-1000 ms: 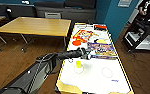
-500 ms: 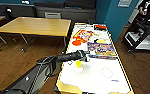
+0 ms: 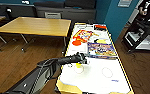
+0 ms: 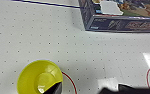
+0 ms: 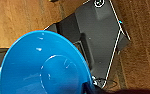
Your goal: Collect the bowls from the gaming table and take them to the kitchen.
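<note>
The yellow bowl is small, round and glossy, with a flat circular base visible inside it, and it stands upright on the white top of the gaming table, toward the near end and closer to the table's left long edge than to its right. In the head view the bowl sits on the rim of a faint red circle marked on the top, directly under the left gripper, whose arm reaches in over the left edge. From the left wrist, one dark finger overlaps the bowl's rim, but whether the jaws are closed on it or merely around it I cannot tell. The blue bowl (same shape, deeper colour) shows large in the right wrist view above the brown wood floor and the robot's dark base; a dark part of the right gripper meets its rim, though the jaws' width cannot be made out. A dark blue game box lies beyond the yellow bowl, apart from it, and further boxes crowd the far half of the top. The near half, toward the right edge, is open white surface bearing a second circle.
</note>
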You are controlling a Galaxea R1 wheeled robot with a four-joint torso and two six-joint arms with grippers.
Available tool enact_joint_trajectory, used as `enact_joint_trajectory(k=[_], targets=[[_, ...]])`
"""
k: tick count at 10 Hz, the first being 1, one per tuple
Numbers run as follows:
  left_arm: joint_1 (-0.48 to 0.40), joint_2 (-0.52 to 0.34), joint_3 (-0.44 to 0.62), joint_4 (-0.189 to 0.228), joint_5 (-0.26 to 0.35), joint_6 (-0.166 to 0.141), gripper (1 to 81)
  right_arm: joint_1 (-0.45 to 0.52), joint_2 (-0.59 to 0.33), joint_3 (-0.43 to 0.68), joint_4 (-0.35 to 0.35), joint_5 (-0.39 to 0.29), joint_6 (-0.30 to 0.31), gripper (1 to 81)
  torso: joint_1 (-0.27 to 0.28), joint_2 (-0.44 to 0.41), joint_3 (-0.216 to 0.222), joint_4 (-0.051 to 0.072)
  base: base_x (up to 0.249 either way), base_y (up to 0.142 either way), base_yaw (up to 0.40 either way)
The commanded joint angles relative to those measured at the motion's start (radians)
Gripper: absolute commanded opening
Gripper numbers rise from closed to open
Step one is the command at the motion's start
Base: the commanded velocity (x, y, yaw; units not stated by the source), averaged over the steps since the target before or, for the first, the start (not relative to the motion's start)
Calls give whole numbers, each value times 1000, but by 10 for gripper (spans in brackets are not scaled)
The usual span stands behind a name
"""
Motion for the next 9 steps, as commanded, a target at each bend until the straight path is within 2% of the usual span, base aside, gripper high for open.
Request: enact_joint_trajectory(k=[1,3,5,9], targets=[[-157,71,25,44,35,6,811,1,-35,4,-23,-68,-4,10,0,0,0,0,0,0,0],[-160,71,22,60,32,4,811,1,-32,-2,-25,-70,-2,10,0,0,0,0,0,0,0],[-169,71,20,58,-4,-11,811,1,-32,-2,-23,-68,-4,10,0,0,0,0,0,0,0],[-171,71,17,57,-12,-31,811,2,-31,-3,-25,-68,-4,10,0,0,0,0,0,0,0]])
